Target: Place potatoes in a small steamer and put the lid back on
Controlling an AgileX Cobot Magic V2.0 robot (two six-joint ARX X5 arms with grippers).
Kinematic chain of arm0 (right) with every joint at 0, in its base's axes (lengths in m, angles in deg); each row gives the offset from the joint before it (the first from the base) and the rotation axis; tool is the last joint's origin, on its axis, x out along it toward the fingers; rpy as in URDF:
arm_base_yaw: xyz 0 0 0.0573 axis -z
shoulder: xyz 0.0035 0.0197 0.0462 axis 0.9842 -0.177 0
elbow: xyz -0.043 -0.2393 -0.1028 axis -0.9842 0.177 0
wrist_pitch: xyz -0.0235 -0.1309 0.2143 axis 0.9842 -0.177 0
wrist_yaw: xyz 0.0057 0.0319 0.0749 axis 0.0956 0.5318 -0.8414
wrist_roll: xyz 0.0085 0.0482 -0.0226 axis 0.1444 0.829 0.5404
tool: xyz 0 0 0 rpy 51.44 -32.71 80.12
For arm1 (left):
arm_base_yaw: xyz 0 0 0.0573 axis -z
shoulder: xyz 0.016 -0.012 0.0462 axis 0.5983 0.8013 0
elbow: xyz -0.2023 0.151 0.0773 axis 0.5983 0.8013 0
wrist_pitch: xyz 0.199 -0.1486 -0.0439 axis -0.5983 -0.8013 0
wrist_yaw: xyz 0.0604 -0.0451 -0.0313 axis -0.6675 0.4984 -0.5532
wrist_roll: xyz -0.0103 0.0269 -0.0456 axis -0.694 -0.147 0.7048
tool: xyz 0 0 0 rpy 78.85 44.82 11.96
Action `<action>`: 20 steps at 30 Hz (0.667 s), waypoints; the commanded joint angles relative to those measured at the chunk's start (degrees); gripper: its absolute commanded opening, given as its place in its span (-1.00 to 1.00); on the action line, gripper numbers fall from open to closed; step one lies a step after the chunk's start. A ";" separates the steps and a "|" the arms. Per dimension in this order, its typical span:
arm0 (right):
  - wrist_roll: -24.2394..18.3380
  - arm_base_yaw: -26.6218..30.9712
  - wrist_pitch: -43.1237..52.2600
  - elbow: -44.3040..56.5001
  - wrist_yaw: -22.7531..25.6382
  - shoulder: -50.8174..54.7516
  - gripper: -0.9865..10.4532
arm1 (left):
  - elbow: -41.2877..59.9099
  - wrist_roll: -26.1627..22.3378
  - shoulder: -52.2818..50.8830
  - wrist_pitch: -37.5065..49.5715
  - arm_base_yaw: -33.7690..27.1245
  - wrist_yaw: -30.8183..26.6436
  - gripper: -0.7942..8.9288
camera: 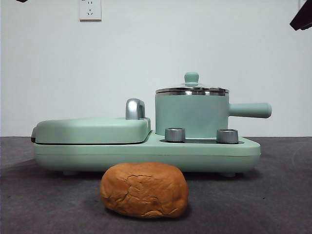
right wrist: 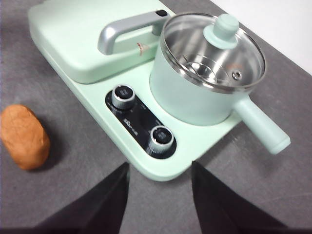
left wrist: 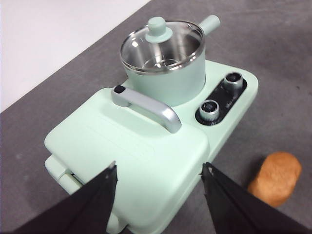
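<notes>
On the dark gray surface [camera: 44, 204], in front of the green cooker [camera: 146, 153], the potato [camera: 144, 189] is lying alone. It is looking orange-brown, round and cracked, like a bread roll. The small steamer [camera: 191, 116] is sitting on the cooker, and the glass lid [camera: 191, 89] is resting on it. The left end effector [left wrist: 159, 171] is hanging part open above the cooker's flat cover. The right end effector [right wrist: 160, 168] is hanging part open, holding nothing. The arms are mostly cut off in the front view.
</notes>
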 commanded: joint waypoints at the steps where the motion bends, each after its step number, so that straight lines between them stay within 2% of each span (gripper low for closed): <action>1: 3.69 -0.63 1.86 -0.92 1.16 -0.20 -0.47 | -1.40 6.60 2.03 3.91 0.26 -0.26 -0.27; 4: 5.11 -0.63 2.91 -0.92 1.14 -0.20 -0.47 | -1.40 10.60 4.94 9.90 1.20 -0.26 -0.26; 10: 5.20 -0.63 3.13 -0.92 1.38 -0.20 -0.47 | -1.44 15.04 13.07 21.97 4.61 -1.14 -0.26; 20: 6.32 -0.63 3.91 -0.92 2.62 -0.20 -0.47 | -5.62 16.63 27.12 31.65 10.27 -1.70 -0.26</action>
